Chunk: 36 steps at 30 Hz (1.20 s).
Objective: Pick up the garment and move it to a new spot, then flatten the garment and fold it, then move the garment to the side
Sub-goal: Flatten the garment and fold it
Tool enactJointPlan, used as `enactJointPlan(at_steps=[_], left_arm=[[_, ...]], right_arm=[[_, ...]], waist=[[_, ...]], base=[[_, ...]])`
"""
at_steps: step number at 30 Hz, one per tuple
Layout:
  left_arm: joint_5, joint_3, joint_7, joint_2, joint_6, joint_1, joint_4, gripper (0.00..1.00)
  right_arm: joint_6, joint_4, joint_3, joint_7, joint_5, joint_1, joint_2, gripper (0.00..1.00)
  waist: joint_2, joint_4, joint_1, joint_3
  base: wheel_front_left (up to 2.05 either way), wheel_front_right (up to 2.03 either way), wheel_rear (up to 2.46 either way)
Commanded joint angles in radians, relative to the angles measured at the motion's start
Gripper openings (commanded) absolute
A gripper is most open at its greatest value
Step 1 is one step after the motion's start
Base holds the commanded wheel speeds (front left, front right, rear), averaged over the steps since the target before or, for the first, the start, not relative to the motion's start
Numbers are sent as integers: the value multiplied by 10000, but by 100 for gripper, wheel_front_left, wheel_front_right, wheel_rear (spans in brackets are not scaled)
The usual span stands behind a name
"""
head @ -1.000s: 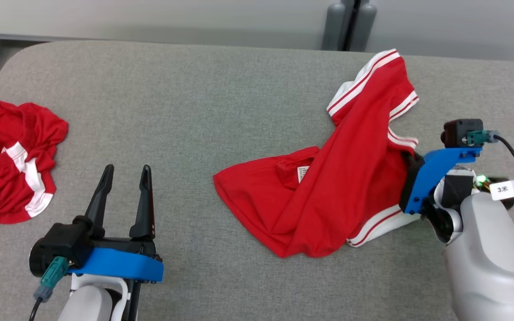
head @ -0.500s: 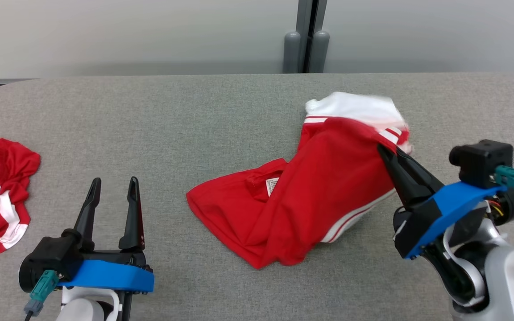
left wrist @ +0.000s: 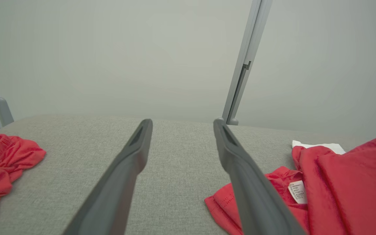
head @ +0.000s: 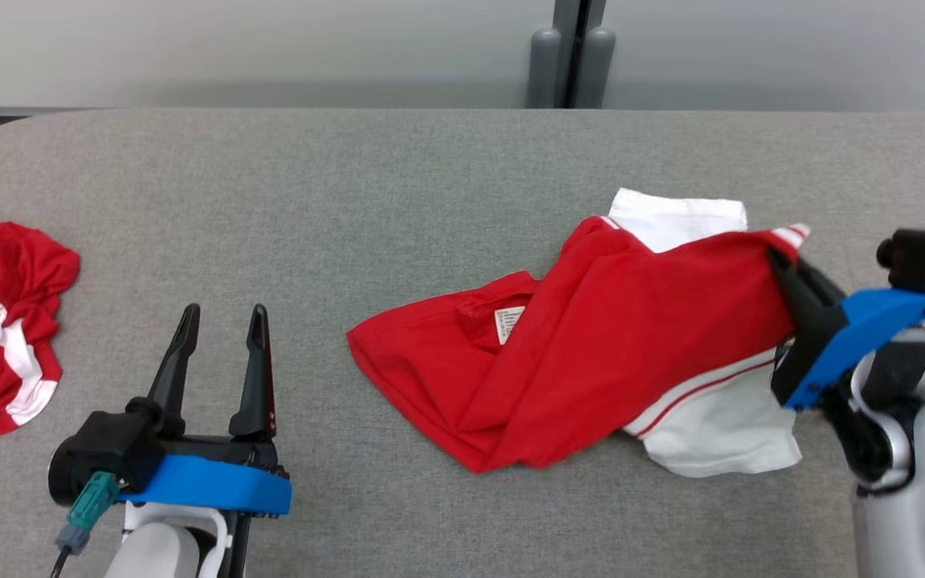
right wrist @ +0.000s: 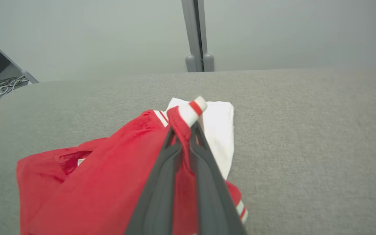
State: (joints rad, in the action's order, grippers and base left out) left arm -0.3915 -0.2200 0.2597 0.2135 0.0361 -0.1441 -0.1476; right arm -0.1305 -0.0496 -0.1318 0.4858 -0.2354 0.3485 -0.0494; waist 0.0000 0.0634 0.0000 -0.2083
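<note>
The red jersey (head: 591, 361) lies bunched on the grey desk (head: 350, 201), right of centre in the head view. Its white panels show at its upper and lower right, and a white care label (head: 508, 323) faces up near its collar. The right fingers (head: 806, 297) are pressed together on the jersey's red-and-white striped edge at the right of the frame. In the right wrist view these fingers (right wrist: 162, 182) pinch a fold of red cloth, and the striped hem pokes out past their tips. The left fingers (head: 176, 361) stand apart and hold nothing at the lower left, above bare desk. A second red garment (head: 5, 321) lies crumpled at the left edge.
</note>
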Motion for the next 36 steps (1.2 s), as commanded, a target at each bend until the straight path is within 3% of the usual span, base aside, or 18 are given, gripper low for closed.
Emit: enactJointPlan(at_steps=[1,8,9,10,11,17,21,36], left_arm=[[12,-24,15,0,15,-137,8,100],[82,-260,30,-133,144,-516,-194,100],[95,-289,34,-147,163,-536,-248,100],[98,-293,38,-158,168,-557,-290,100],[99,-292,41,-176,168,-573,-314,100],[47,-125,52,-147,101,-298,-506,100],[-30,73,58,-88,-3,-27,-540,100],[-205,527,65,85,-379,954,-575,100]], right_arm=[[-5,-179,-41,-116,247,240,-20,0],[-5,-3527,-853,-1562,1923,2158,-19,0],[-5,-3879,-916,-1830,2064,2334,-37,5],[-5,-4159,-994,-2124,2238,2517,-85,71],[-3,-4405,-1111,-2429,2383,2671,-139,100],[-3,-5481,-1314,-3557,2568,2992,-90,100],[-5,-5394,-1061,-4120,2235,2472,-59,100],[-5,-1382,380,-5271,332,-1718,-22,100]], waist=[[0,132,0,-120],[0,750,0,-501],[0,834,0,-506],[0,882,0,-501],[0,924,0,-483],[0,839,0,-106],[0,491,0,357],[0,-380,0,1417]], base=[[0,0,0],[0,0,0],[0,0,0],[0,0,0],[0,0,0],[0,0,0],[0,0,0],[0,0,0]])
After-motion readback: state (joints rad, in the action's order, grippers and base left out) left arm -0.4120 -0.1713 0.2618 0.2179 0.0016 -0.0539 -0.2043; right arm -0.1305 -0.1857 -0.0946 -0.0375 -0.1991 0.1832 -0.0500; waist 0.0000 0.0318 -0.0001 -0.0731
